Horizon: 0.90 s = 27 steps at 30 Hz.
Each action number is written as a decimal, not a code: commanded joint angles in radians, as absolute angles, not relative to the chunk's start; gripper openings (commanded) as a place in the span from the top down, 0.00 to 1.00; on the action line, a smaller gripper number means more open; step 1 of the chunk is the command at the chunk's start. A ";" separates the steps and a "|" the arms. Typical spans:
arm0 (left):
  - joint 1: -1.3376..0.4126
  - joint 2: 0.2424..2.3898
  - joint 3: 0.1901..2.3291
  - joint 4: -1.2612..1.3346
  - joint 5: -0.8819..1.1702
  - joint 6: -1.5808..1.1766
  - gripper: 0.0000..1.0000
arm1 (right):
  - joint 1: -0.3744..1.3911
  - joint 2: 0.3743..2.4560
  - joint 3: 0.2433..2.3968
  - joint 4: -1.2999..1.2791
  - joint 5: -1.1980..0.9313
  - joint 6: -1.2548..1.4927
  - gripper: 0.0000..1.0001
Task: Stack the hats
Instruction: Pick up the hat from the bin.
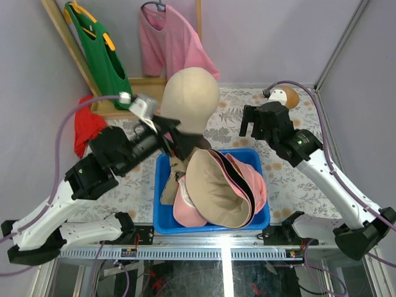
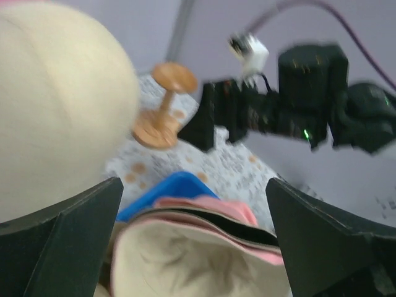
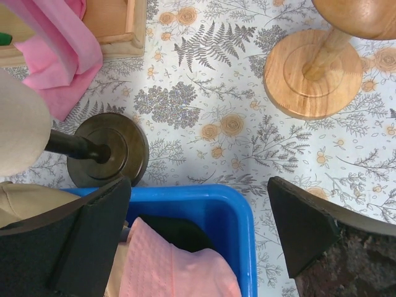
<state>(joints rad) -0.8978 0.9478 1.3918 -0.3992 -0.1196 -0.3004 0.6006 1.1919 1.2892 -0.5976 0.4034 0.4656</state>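
The left gripper [image 2: 195, 229] and right gripper [image 3: 198, 232] are both spread wide and empty, the left just beside the mannequin head [image 1: 190, 96] at its 1 o'clock in the top view. The hats [image 1: 185, 211] are seen nested in the blue bin [image 1: 213, 228], tan cap [image 1: 216, 185] uppermost, at 5 o'clock of the left gripper and 7 o'clock of the right. A brim edge would probably best be taken from above, head and bin wall kept clear.
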 commanded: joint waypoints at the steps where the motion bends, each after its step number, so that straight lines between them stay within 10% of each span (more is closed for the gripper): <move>1: -1.161 0.944 1.299 -0.430 -0.279 -0.293 0.00 | 0.608 1.116 1.269 -0.597 0.405 0.410 0.01; 7: -1.458 1.117 1.340 -0.465 -0.524 -0.309 0.00 | 0.607 0.992 1.213 -0.605 0.247 0.421 0.01; 27: -1.484 1.269 1.281 -0.402 -0.650 -0.609 0.00 | 0.608 0.750 1.068 -0.681 -0.051 0.477 0.02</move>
<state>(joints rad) -1.4796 1.2194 1.2751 -0.4595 -0.5812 -0.5224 0.6022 0.7849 1.0760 -0.6674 0.0132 0.4721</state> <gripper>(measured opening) 0.996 0.994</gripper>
